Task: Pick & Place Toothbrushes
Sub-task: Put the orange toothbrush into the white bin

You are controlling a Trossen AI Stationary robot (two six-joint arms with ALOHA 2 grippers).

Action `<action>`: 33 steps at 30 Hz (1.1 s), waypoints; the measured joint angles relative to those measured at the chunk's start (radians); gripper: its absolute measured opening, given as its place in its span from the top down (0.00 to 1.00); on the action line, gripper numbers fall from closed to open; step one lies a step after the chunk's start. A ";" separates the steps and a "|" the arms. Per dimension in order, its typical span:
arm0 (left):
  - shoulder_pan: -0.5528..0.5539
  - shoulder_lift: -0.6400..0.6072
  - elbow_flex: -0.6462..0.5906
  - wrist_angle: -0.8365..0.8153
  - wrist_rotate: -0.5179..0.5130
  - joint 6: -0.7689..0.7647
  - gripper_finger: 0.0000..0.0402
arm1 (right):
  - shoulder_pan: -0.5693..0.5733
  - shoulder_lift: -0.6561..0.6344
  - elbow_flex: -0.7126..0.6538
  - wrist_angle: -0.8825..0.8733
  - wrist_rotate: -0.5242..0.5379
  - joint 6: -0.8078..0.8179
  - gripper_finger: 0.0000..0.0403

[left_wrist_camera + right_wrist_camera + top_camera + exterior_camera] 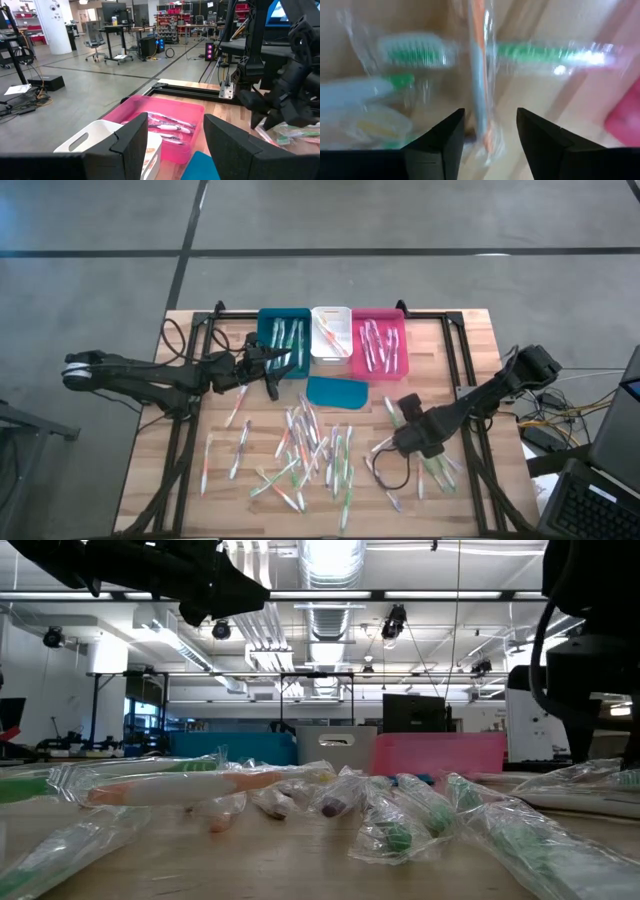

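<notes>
The wooden table (470, 380) is being seen from above, set on a grey floor (400, 220) with dark lines. On the left side, the left tool (272, 370) is being held with its fingers apart and nothing between them, just beside the teal bin (283, 338). Three bins are being kept in a row at the far edge: teal, then the white bin (330, 332), then the pink bin (378, 342). Some toothbrushes are lying inside each one. A flat teal piece (336, 392) is lying in front of the bins. Most of the toothbrushes (310, 445) are being left spread over the middle of the table in clear wrappers. To the right, the right tool (487, 130) is being held low over one orange toothbrush (479, 75), fingers apart on either side of it. Behind the table, a big room with ceiling lights (330, 560) and desks is being shown.
</notes>
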 joint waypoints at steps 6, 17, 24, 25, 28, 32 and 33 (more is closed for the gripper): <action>0.000 0.000 0.000 -0.003 0.000 0.000 0.51 | -0.006 0.000 -0.021 0.057 -0.016 -0.034 0.70; 0.000 0.000 0.000 -0.007 0.000 0.000 0.51 | -0.008 0.000 -0.020 0.055 -0.042 -0.049 0.95; 0.000 0.000 0.000 -0.007 0.000 0.000 0.51 | -0.008 -0.003 -0.003 0.047 -0.043 -0.063 0.95; 0.000 0.000 0.000 -0.008 0.000 0.000 0.51 | -0.008 -0.004 0.001 0.046 -0.043 -0.073 0.95; 0.000 0.000 0.000 -0.008 0.000 0.000 0.51 | -0.008 -0.005 0.019 0.042 -0.046 -0.119 0.95; 0.000 0.000 0.000 -0.007 0.000 0.000 0.51 | -0.008 -0.015 0.046 0.039 -0.046 -0.167 0.95; 0.000 0.000 0.000 -0.008 0.000 0.000 0.51 | -0.008 -0.017 0.054 0.032 -0.046 -0.166 0.95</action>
